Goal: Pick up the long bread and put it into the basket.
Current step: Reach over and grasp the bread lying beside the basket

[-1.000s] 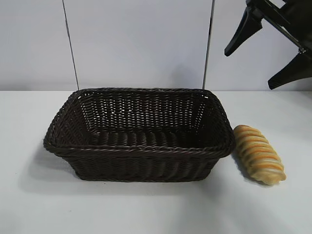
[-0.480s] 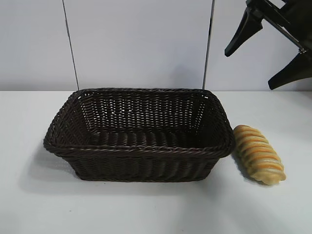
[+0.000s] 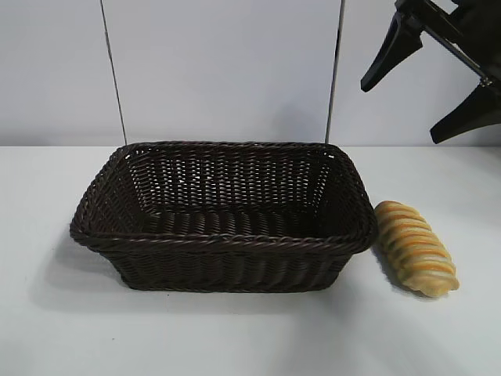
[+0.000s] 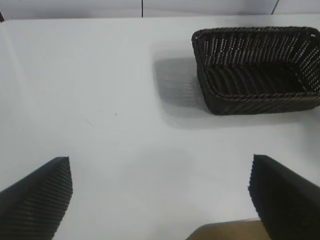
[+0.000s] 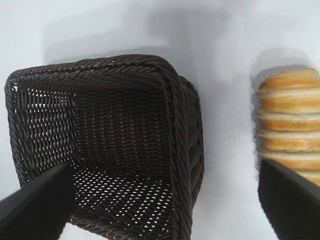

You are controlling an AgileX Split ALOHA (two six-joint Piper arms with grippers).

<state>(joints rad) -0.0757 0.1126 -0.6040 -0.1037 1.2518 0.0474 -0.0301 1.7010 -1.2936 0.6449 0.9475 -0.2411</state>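
Observation:
The long bread [image 3: 416, 247], golden-yellow with orange-brown ridges, lies on the white table just right of the basket [image 3: 221, 240]. The dark brown wicker basket stands empty at the table's middle. My right gripper [image 3: 399, 110] hangs open and empty high at the upper right, above and behind the bread. In the right wrist view the bread [image 5: 289, 131] and the basket [image 5: 185, 150] lie below the wide-open gripper [image 5: 162, 187]. My left gripper [image 4: 160, 172] is open and empty over bare table, far from the basket [image 4: 260, 97]; it is out of the exterior view.
The white table [image 3: 235, 329] has free room in front of and left of the basket. A light wall with two thin dark vertical lines [image 3: 112, 70] stands behind. A brown edge [image 4: 225, 231] shows in the left wrist view.

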